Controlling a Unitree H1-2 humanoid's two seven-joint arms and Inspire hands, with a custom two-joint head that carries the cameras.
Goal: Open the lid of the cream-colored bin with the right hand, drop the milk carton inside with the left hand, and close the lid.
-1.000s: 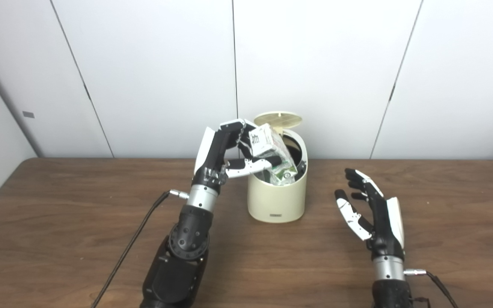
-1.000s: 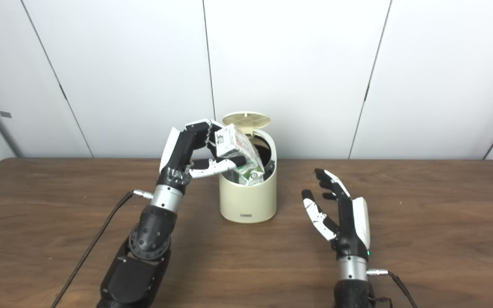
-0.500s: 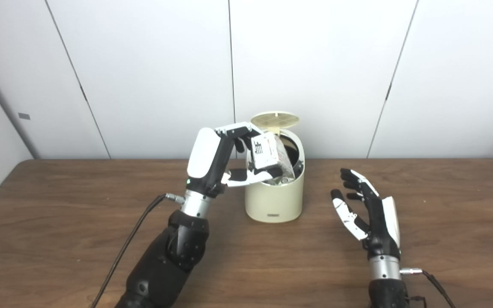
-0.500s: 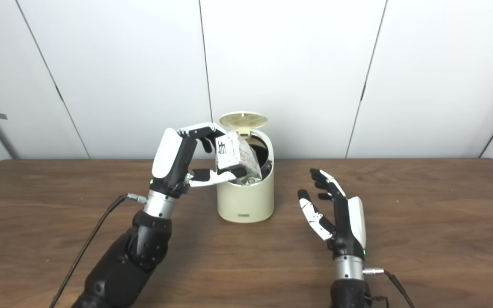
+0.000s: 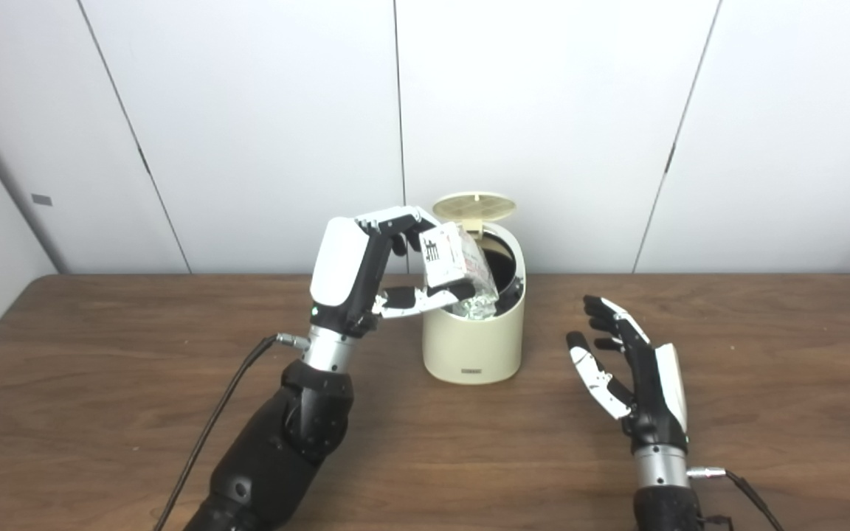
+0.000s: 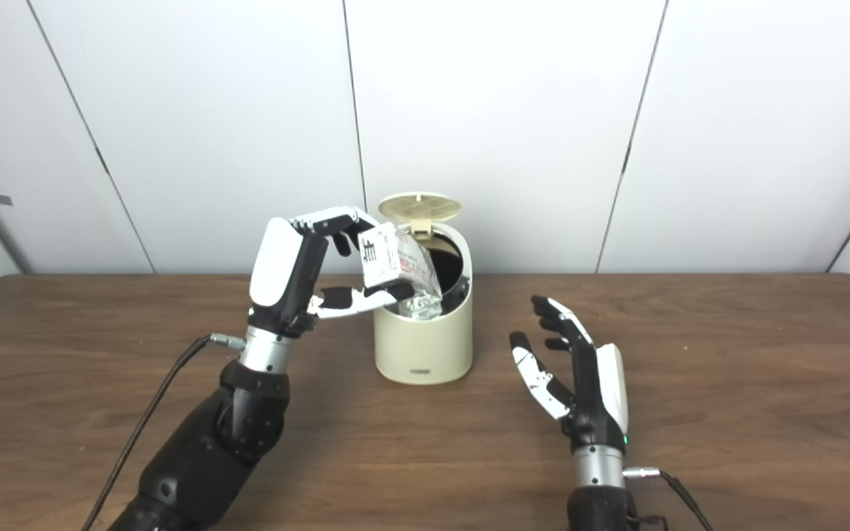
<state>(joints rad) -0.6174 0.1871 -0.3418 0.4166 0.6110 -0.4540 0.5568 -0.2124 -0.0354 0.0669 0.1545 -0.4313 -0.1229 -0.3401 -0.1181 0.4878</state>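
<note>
Left eye view: left hand grips the milk carton, tilted, its lower end inside the mouth of the cream-colored bin, whose lid stands raised at the back; bin sits on the wooden table. Right eye view: right hand is released, fingers spread and holding nothing, above the table to the right of the bin, apart from it.
</note>
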